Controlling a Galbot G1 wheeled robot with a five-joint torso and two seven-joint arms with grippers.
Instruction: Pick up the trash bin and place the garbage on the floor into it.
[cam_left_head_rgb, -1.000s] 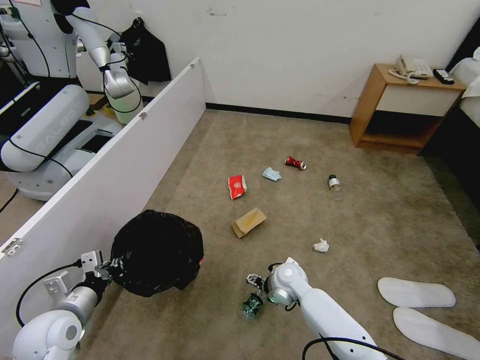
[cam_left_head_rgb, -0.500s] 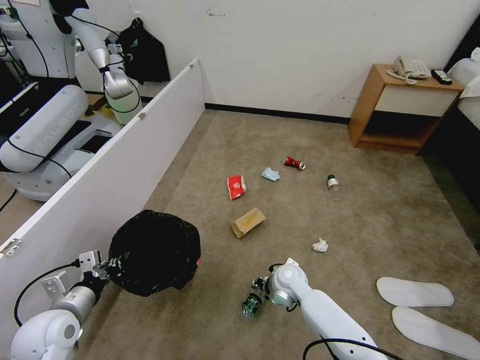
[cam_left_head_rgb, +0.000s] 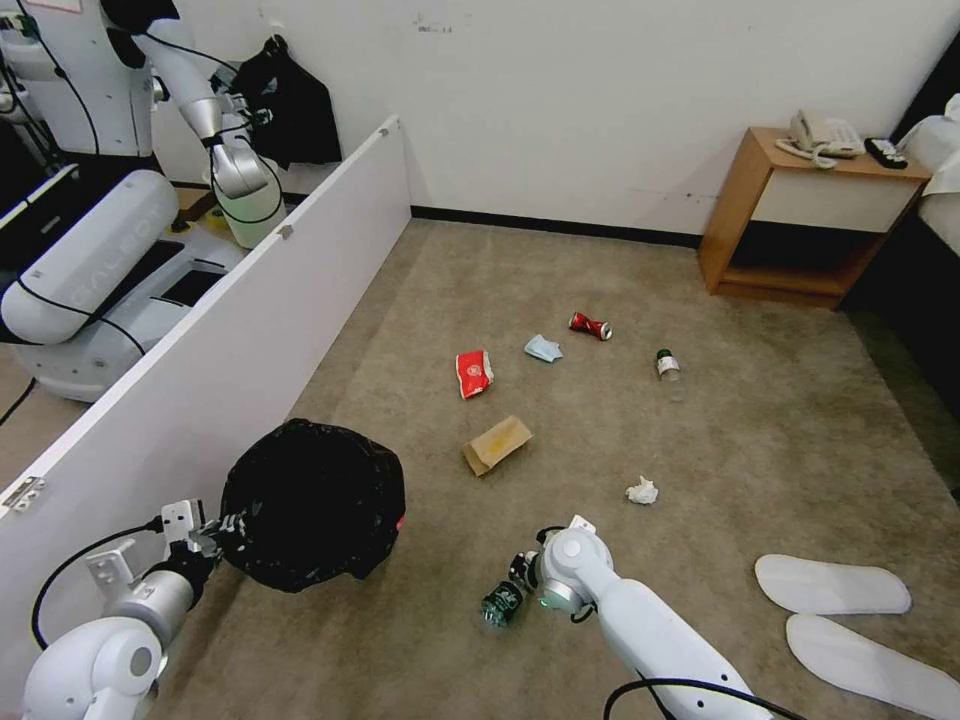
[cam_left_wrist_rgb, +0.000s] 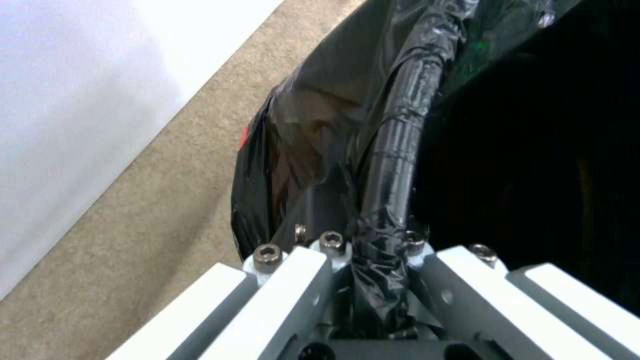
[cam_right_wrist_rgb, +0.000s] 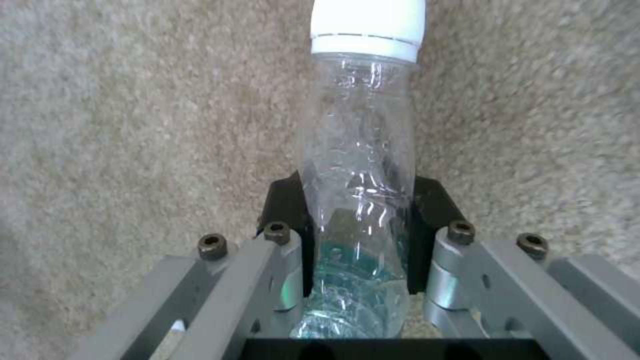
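My right gripper (cam_right_wrist_rgb: 357, 210), low over the carpet (cam_left_head_rgb: 780, 430), is clamped on a clear bottle (cam_right_wrist_rgb: 360, 150): black pads press its body from both sides, its white cap pointing away from my wrist. In the head view the bottle (cam_left_head_rgb: 500, 604) lies just left of that gripper (cam_left_head_rgb: 522, 570). My left gripper (cam_left_wrist_rgb: 373, 270) is closed on the bag-wrapped rim of the bin (cam_left_wrist_rgb: 400, 140); the bin (cam_left_head_rgb: 312, 503) hangs tilted beside the white partition (cam_left_head_rgb: 230, 340), its inside too dark to judge contents. On the carpet beyond: cardboard (cam_left_head_rgb: 497, 444), carton (cam_left_head_rgb: 474, 372), mask (cam_left_head_rgb: 543, 348), can (cam_left_head_rgb: 590, 325), second bottle (cam_left_head_rgb: 667, 365), tissue (cam_left_head_rgb: 642, 491); slippers (cam_left_head_rgb: 835, 585) lie to my right
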